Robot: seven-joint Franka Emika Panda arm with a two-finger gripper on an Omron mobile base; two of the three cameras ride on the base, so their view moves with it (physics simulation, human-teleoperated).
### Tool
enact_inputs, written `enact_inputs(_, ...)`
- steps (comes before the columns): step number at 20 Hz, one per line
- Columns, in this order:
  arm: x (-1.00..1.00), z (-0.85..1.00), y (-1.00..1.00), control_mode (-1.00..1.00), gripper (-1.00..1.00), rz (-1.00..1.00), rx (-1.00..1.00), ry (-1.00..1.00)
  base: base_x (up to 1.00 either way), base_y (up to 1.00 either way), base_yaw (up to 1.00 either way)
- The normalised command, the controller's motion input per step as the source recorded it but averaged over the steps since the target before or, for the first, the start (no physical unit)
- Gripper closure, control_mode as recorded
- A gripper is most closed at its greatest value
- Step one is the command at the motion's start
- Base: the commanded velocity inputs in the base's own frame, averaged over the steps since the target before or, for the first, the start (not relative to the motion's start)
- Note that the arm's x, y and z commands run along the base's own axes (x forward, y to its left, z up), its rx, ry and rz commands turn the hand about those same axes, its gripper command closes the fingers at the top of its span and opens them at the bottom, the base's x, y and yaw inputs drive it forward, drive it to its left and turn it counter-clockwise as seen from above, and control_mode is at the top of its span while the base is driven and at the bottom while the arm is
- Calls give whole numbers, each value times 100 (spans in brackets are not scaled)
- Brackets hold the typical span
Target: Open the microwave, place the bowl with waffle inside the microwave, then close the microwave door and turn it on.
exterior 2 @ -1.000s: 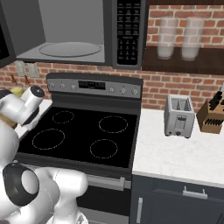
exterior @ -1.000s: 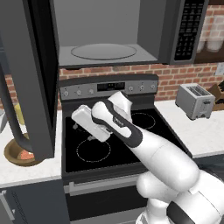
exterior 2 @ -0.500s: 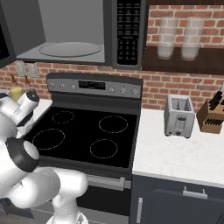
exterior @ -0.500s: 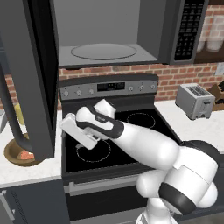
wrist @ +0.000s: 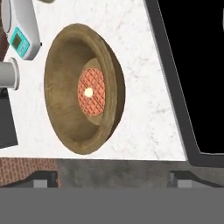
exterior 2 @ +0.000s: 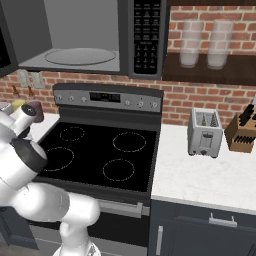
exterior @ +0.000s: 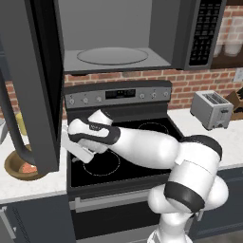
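A white counter (wrist: 144, 109) runs left of the black stove (exterior: 123, 152), below the microwave (exterior: 114, 38). The microwave door (exterior: 33, 85) stands swung open at the left; the cavity holds a glass turntable (exterior: 112, 55). The bowl (wrist: 83, 89) sits on the counter just beside the stove, with the waffle (wrist: 91, 92) at its centre. The gripper (wrist: 111, 178) faces the bowl, jaws spread wide apart, holding nothing. A toaster (exterior 2: 204, 132) stands right of the stove.
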Motion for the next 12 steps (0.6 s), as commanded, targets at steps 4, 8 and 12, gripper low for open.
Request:
enact_inputs(4, 18, -25, 26, -100, -100, 0, -1, 0, 0, 0, 0)
enact_inputs(8, 25, -27, 8, -100, -100, 0, 0, 0, 0, 0, 0)
enact_inputs(12, 37, -28, 1, -100, -100, 0, 0, 0, 0, 0, 0)
